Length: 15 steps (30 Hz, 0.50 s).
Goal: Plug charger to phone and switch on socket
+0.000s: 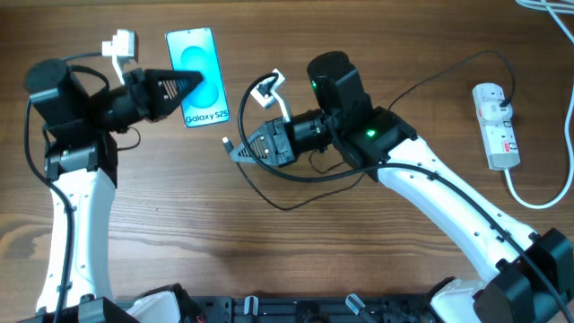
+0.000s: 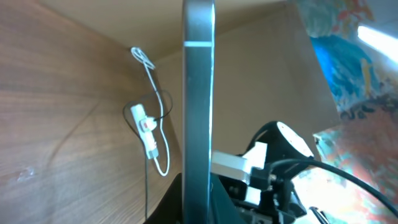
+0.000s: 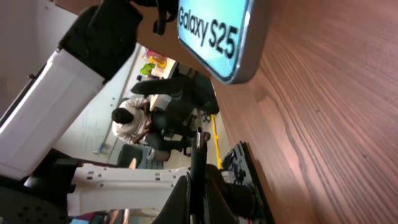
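Phone (image 1: pixel 191 45) edge clamped in L tool (image 1: pixel 194 82), R tool (image 1: pixel 237 151) pinching charger (image 1: pixel 225 142) — open table (image 1: pixel 179 206) between, socket (image 1: pixel 496 126) far right.

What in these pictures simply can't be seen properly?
- Overhead: the power strip switches are too small to tell on or off.
- Overhead: the left gripper covers part of the phone.
- Right wrist: the picture's top edge cuts off most of the phone; its charging port cannot be made out.
- Left wrist: the phone shows edge-on, screen unseen.

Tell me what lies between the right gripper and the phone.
Only bare table shows there in the overhead view; the charger tip, held in the right gripper, pokes toward the phone.
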### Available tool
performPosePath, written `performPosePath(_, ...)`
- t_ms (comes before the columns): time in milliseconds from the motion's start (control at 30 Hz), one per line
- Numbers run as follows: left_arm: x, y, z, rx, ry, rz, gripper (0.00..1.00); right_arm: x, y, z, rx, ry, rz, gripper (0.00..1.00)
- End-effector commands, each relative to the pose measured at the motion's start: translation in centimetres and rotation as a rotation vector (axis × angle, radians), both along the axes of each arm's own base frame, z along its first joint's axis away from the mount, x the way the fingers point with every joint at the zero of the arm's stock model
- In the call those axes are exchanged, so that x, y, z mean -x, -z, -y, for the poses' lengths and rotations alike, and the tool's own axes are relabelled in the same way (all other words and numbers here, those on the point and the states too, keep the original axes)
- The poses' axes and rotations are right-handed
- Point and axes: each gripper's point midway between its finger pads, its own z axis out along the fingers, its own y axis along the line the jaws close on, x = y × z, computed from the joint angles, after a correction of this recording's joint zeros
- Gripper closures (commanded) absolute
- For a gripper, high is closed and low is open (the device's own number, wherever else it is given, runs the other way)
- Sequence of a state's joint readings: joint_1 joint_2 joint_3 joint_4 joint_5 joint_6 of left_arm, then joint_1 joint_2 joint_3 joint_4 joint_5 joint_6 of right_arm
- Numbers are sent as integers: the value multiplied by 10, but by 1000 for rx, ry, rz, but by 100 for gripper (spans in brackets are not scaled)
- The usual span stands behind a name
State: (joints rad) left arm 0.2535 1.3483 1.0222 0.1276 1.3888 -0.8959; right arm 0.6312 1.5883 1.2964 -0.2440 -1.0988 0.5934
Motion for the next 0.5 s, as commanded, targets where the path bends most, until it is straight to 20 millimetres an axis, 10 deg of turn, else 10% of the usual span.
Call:
performPosePath(0,5,-13,15,28,45,-26,96,1,-18,0,-39,-4,13,96)
performPosePath(467,5,-12,25,31,54,-39,96,-4,-30,-3,-76,12,13,96)
